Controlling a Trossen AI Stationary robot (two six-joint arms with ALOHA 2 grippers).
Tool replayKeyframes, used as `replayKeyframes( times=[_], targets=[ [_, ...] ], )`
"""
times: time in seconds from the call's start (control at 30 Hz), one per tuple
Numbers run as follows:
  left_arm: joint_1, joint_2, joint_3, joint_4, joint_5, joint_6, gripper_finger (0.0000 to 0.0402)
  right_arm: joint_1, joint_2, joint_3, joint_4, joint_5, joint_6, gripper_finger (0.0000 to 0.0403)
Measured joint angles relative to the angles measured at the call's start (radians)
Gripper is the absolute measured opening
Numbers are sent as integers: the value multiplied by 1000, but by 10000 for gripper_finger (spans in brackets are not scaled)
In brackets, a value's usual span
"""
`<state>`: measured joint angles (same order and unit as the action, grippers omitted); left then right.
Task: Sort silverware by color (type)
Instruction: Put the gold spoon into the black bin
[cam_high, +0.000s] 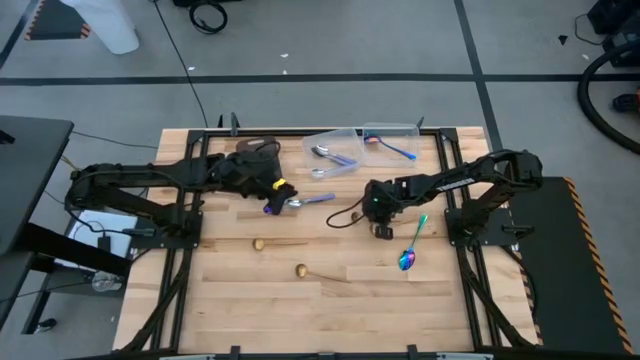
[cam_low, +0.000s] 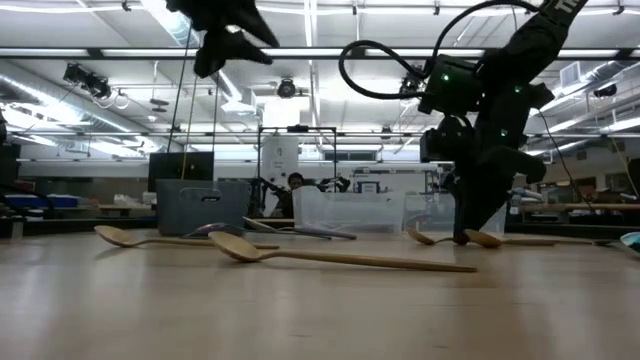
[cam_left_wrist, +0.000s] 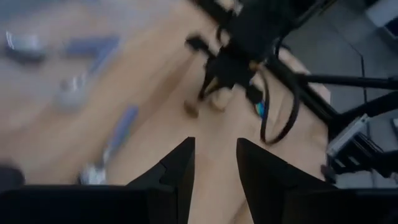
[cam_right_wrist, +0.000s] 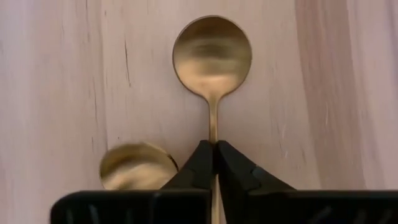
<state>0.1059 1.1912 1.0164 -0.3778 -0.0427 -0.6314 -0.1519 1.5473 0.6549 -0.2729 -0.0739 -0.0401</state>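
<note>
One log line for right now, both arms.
right gripper: shut on gold spoon handle, at table | left gripper: open, raised over table, empty | iridescent spoon: on table right of right gripper

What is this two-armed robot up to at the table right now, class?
It is sorting spoons by finish. The right pincer is down at the tabletop, closed on the handle of a gold spoon, with a second gold spoon lying beside it. The left pincer is raised over the table, fingers apart and empty. An iridescent spoon and other gold spoons lie loose on the wood, while some spoons already sit in the clear containers.
</note>
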Motion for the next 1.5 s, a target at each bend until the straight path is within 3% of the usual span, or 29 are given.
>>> replayKeyframes(
  times=[0.1, 0.27, 0.4, 0.47, 0.57, 0.67, 0.73, 0.93, 1.1, 1.27, 1.5],
  targets=[
    [3, 0, 0, 50, -110, 102, 125, -8, 2, -1, 31, -21, 70, 16],
    [23, 0, 0, 112, -422, 253, 125, -16, 7, -3, 91, -67, 205, 12],
    [75, 0, 0, 247, -590, 477, 125, -1, 8, -4, 187, -54, 394, 12],
    [122, 6, 0, 350, -586, 613, 125, 12, 8, -4, 239, -2, 502, 12],
    [203, 18, -1, 463, -435, 719, 125, 27, 7, -3, 347, 64, 568, 12],
    [272, 20, 1, 507, -253, 646, 125, 28, 7, -3, 426, 76, 570, 12],
    [297, 28, 0, 498, -215, 563, 125, 26, 7, -2, 459, 76, 589, 12],
    [304, 66, -1, 520, -210, 567, 125, 11, 6, -2, 558, 76, 674, 12],
    [313, 156, -1, 741, -208, 621, 125, 4, 5, -1, 655, 70, 669, 13],
    [332, 252, -1, 982, -209, 604, 125, -20, 4, -1, 680, -15, 668, 14],
    [346, 290, -1, 979, -244, 486, 125, -56, -59, 11, 676, -80, 552, 14]
  ],
)
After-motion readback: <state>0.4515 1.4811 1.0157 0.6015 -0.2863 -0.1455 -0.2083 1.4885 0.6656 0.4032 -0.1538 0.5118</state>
